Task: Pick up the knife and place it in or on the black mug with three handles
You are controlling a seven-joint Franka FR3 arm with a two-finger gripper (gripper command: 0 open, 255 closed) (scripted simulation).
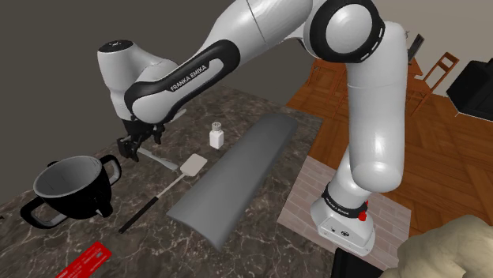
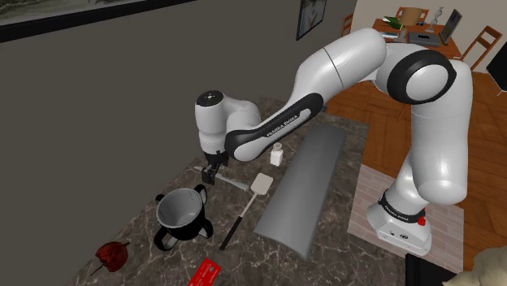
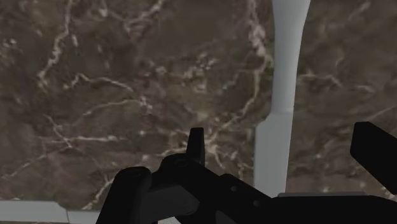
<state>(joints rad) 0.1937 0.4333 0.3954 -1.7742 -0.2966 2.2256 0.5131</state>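
Observation:
The knife is a plain light grey strip lying flat on the dark marble counter. My gripper hangs just above it, open, with the knife passing between the two black fingers and touching neither. In the shoulder view the gripper hovers over one end of the knife. The black three-handled mug with a pale inside stands upright toward that view's lower left of the gripper. The second exterior view has the mug below the gripper and the knife beside it.
A white spatula with a black handle lies next to the knife. A long grey half-round block lies beyond it, a small white shaker behind. A red card and a dark red object lie near the mug.

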